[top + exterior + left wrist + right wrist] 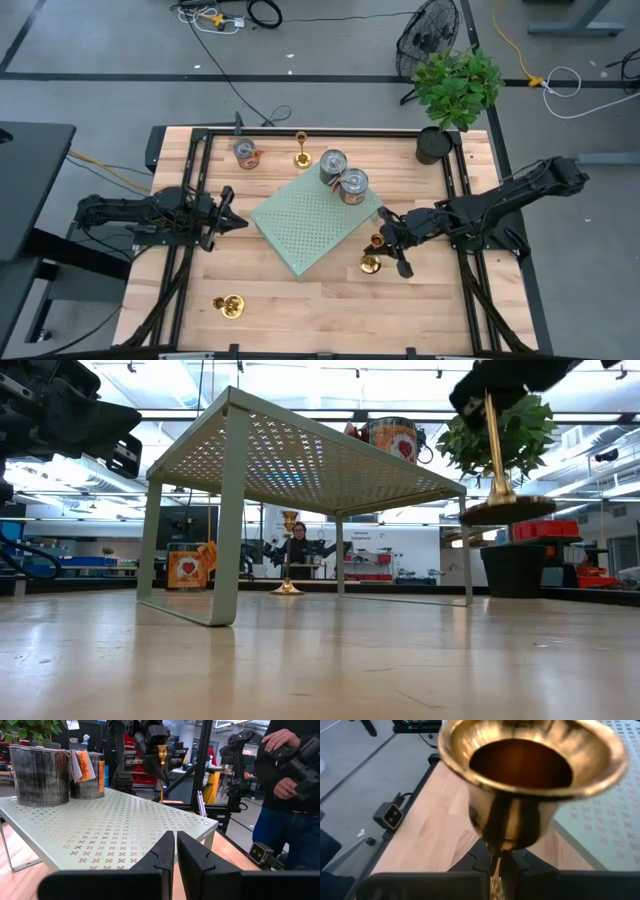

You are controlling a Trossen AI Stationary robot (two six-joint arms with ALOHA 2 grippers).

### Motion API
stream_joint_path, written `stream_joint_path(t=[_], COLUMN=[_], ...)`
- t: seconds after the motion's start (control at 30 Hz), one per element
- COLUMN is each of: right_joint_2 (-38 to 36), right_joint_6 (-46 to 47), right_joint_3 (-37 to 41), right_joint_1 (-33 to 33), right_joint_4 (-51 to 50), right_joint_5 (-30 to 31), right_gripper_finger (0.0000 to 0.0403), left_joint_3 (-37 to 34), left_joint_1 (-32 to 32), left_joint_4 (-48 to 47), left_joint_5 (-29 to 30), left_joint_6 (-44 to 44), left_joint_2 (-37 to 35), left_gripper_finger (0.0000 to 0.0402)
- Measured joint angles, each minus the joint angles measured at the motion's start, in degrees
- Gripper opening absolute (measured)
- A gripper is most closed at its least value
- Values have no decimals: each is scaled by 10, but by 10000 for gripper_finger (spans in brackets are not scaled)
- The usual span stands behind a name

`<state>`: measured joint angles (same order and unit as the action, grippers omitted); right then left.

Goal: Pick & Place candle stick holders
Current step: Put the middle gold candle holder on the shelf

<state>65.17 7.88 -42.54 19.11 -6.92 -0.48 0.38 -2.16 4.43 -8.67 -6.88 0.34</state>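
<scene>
My right gripper (388,240) is shut on a shiny gold candle stick holder (497,455) and holds it in the air beside the right near corner of the pale green perforated shelf (310,225). A second holder (300,150) stands upright on its round base on the table beyond the shelf. A third one (230,305) stands on the table near the front left. My left gripper (235,222) waits shut, level, at the shelf's left side. My right gripper pinches the holder's thin stem (495,851) between its two fingers, just below the cup (530,765). The fingers come slanting down from the table's right side and lie across the stem. The holder hangs about upright, its round base (507,510) lowest and clear of the table.
Two labelled tin cans (343,175) stand on the shelf's far corner, a third can (245,152) on the table at the back left. A potted plant (455,90) is at the far right corner. A person (287,780) stands beyond the table's near side.
</scene>
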Motion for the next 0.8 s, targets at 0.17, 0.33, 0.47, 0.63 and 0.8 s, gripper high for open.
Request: stream_joint_path(t=[0.17, 0.33, 0.47, 0.63, 0.8], right_joint_2=[0, 0, 4, 29, 62], right_joint_6=[-2, -9, -9, -9, -30], right_joint_3=[-34, -66, -95, -156, -216], right_joint_1=[14, 23, 24, 24, 24], right_joint_4=[-30, -62, -91, -152, -177], right_joint_5=[-6, -6, -6, -6, -6], right_gripper_finger=[21, 21, 21, 21, 21], left_joint_3=[0, 0, 0, 0, 0], left_joint_1=[0, 0, 0, 0, 0], left_joint_4=[0, 0, 0, 0, 0], left_joint_5=[0, 0, 0, 0, 0], left_joint_6=[0, 0, 0, 0, 0], left_joint_2=[0, 0, 0, 0, 0], left_gripper_finger=[25, 25, 25, 25, 25])
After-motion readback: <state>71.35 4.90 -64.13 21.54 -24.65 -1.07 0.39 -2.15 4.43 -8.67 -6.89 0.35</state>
